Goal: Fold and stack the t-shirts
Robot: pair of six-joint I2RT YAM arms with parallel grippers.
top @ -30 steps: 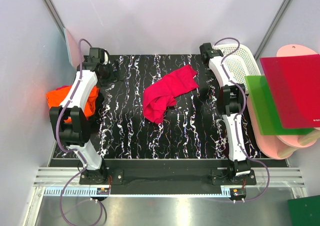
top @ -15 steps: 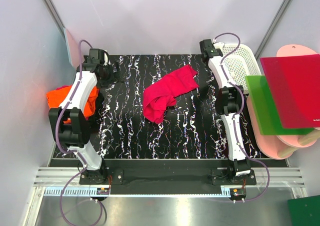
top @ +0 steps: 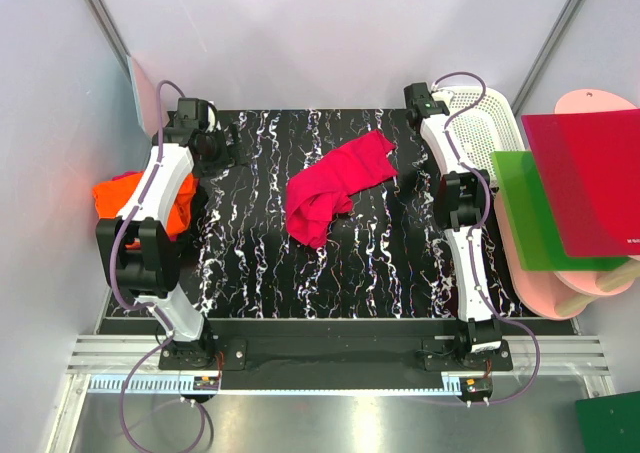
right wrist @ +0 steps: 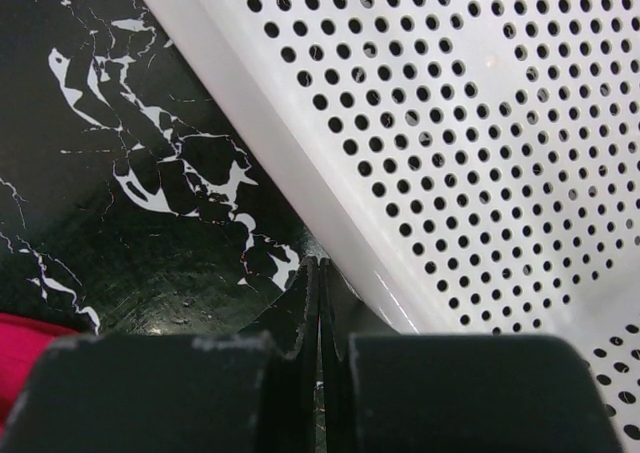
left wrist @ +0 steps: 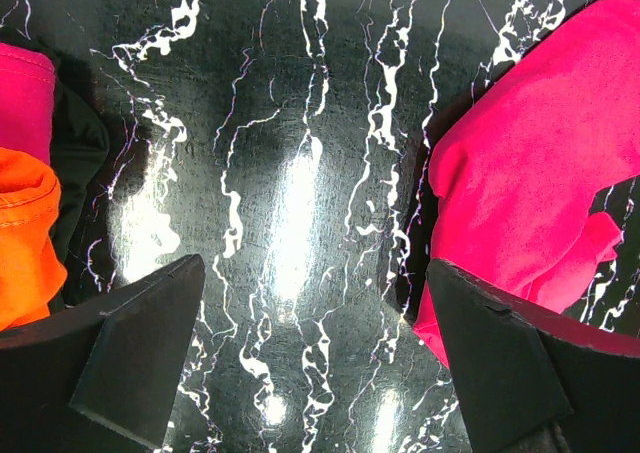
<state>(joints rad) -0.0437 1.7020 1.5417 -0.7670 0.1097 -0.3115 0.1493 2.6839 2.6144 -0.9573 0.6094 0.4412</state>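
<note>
As seen from above, the crimson t-shirt [top: 335, 188] lay crumpled mid-table, while the orange t-shirt [top: 112, 195] sat bunched at the left edge, partly under the left arm. In the left wrist view, the left gripper [left wrist: 312, 273] hung with jaws wide apart over the black marbled table [left wrist: 290, 123], between both shirts. In the right wrist view, the right gripper [right wrist: 318, 273] was pressed together, empty, beside the white perforated basket [right wrist: 450, 123].

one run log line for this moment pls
left gripper: open, empty, over table | right gripper: shut, empty, beside white basket | red t-shirt: crumpled, mid-table | orange t-shirt: bunched, left edge | folding: not started
</note>
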